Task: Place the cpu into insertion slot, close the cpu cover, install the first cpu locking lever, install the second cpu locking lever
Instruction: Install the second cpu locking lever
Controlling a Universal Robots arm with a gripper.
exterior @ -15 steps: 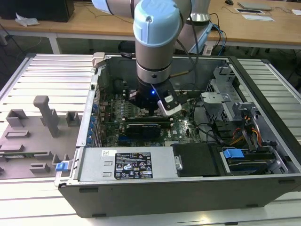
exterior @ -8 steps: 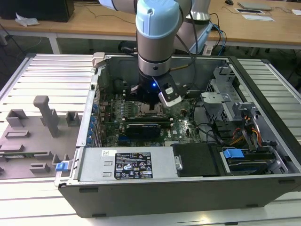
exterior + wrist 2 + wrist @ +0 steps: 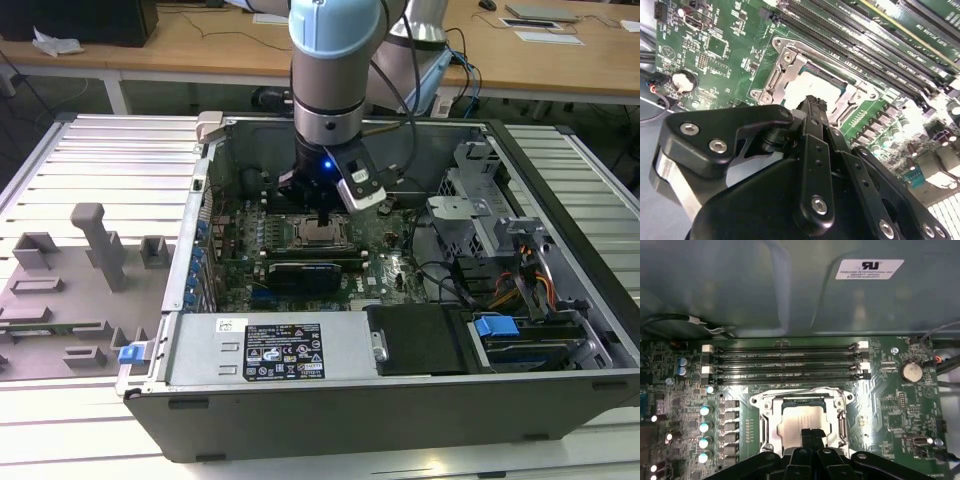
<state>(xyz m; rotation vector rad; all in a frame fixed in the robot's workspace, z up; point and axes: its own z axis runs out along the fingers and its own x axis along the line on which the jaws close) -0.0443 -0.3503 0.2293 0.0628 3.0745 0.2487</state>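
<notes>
From where I'm driving this, the gripper point(image 3: 809, 432) has its fingers pressed together, tips down right over the cpu point(image 3: 802, 415), holding nothing. The chip's already sitting in the insertion slot point(image 3: 771, 422) directly beneath the tips, and the cpu cover point(image 3: 785, 67) looks folded down around it. Memory slots point(image 3: 785, 365) run just beyond the fingertips, coin battery point(image 3: 911, 372) off to one side

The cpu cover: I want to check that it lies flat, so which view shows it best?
The first wrist view: the cpu cover is seen nearly square-on, its frame around the cpu. The second wrist view shows it at a slant, partly behind the gripper. The exterior view shows it small, under the gripper.
</notes>
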